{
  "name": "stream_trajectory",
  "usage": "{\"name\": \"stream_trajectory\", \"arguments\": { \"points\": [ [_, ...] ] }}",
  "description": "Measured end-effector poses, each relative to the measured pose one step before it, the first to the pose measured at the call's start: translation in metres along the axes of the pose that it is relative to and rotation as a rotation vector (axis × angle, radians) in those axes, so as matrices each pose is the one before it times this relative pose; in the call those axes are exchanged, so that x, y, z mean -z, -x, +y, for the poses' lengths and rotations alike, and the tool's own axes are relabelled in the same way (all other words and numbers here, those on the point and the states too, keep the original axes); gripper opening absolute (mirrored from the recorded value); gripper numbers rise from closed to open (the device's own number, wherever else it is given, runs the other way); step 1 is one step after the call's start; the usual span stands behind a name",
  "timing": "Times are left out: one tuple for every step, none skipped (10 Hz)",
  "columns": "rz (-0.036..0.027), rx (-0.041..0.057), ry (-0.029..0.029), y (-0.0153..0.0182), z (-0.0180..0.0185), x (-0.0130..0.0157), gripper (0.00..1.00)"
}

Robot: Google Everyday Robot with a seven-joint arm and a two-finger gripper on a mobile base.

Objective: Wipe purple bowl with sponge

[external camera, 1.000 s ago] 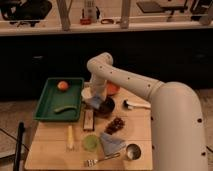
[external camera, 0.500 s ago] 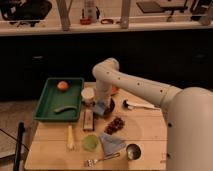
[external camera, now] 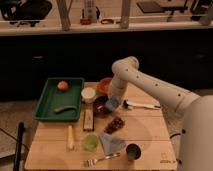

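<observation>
Round, near-black purple bowl (external camera: 99, 107), gripper (external camera: 111, 101) at its rim, fingers clamped on blocky light-blue sponge (external camera: 113, 104)

Centre frame, the gripper (external camera: 112, 103) at the purple bowl (external camera: 100, 106) has the white bowl (external camera: 88, 93) left and the orange bowl (external camera: 104, 85) above; open tabletop (external camera: 147, 131) lies lower right.

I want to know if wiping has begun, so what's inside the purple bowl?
The light-blue sponge sits at the right edge of the purple bowl, under the gripper. The rest of the inside looks dark; what lies beneath the sponge is covered.
</observation>
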Motion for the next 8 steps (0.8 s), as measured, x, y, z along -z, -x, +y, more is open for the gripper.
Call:
{"name": "stream_trajectory", "arguments": {
  "points": [
    [0.00593, 0.00021, -0.00429, -0.00228, -0.00343, 0.0019, 0.0],
    [0.00301, 0.00824, -0.00431, 0.00211, -0.00692, 0.00051, 0.0],
    [0.00272, 0.00666, -0.00346, 0.00291, -0.00798, -0.00039, 0.0],
    [0.00253, 0.01306, -0.00795, 0.00488, -0.01343, 0.00017, 0.0],
    [0.00587, 0.00282, -0.00436, -0.00111, -0.00187, 0.00154, 0.0],
    [0.0003, -0.0004, 0.00107, -0.00031, 0.00142, -0.00029, 0.0],
    [-0.00022, 0.00215, -0.00049, 0.00018, -0.00058, 0.00011, 0.0],
    [-0.00045, 0.00141, 0.0, 0.00045, -0.00084, -0.00023, 0.0]
  ]
}}
